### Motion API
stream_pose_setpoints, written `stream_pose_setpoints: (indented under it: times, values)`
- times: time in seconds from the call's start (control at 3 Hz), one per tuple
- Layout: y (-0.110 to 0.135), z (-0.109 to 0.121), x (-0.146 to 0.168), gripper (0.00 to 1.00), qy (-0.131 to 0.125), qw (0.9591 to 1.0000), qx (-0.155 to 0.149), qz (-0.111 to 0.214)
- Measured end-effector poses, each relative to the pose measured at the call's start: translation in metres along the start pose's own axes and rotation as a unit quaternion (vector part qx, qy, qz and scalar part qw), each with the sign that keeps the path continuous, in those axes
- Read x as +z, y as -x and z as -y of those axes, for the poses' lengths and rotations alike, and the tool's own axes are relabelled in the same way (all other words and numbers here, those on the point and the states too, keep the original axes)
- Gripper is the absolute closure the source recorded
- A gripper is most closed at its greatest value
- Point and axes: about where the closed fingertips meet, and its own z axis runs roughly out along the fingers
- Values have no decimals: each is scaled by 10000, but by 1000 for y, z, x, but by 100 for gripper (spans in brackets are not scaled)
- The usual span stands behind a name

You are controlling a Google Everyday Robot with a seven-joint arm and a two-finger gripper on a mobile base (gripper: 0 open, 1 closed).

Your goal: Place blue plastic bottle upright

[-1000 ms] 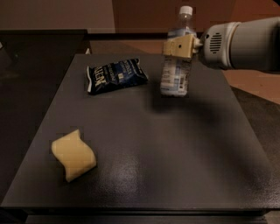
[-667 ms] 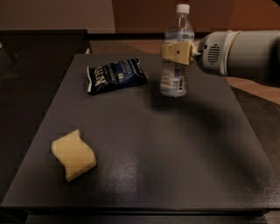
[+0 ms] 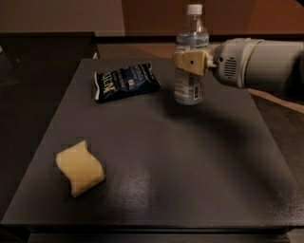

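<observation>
Tilted a second ago, the blue plastic bottle [image 3: 189,90] has been brought upright, and its base now appears to be set on the surface [image 3: 190,166] directly below the jaws. The white wrist housing [image 3: 256,64] has been turned with it. The jaws are closed on the bottle at the top of its label, with the near finger [image 3: 189,61] laid across the front (the far one is hidden behind the bottle). The white cap [image 3: 194,8] stands straight above the jaws.

Trouble from here is judged to lie in the release. Contact between base and surface cannot be confirmed, so if the jaws are opened over a gap, the bottle could be dropped and rocked over. It could also be tipped by a finger dragged sideways on withdrawal, being tall, light and held high. The dark blue snack bag [image 3: 124,81] lies near, beyond the jaws' tips, and could be struck by a falling bottle. The yellow sponge [image 3: 80,167] is well apart, beyond the tips and nearer the camera, and has not been shifted
</observation>
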Motion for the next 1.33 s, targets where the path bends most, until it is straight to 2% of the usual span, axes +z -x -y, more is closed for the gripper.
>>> stream_pose_setpoints:
  times: [0.33,1.0,1.33]
  values:
    - [0,1,0,100,-8,10000,-41,-3]
    - [-7,6,-3,100,-293,9974,-550,-357]
    - [2,-1,-3,100,-423,9953,-697,-523]
